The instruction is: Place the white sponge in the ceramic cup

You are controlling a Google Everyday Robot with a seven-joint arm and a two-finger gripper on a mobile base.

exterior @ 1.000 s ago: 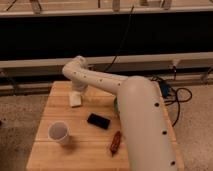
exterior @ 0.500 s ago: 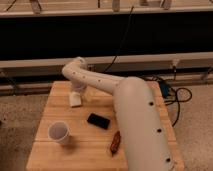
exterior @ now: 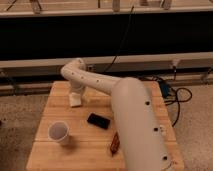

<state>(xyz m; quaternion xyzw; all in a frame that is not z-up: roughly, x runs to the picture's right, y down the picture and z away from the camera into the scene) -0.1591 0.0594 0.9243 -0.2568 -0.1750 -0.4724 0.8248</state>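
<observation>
Camera looks down over the arm at table, hand far-left.

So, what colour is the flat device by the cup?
The flat device is black, camera view; the gripper sits at the white sponge.

- Left of centre, gripper blurring into white sponge; contact unclear.
- At bottom edge, arm cut off.
- Beside arm, reddish object too blurred to name.

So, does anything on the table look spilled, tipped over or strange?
Nothing stands out. The ceramic cup stands upright on the table, nothing is spilled, and the gripper is at the white sponge farther back.
</observation>
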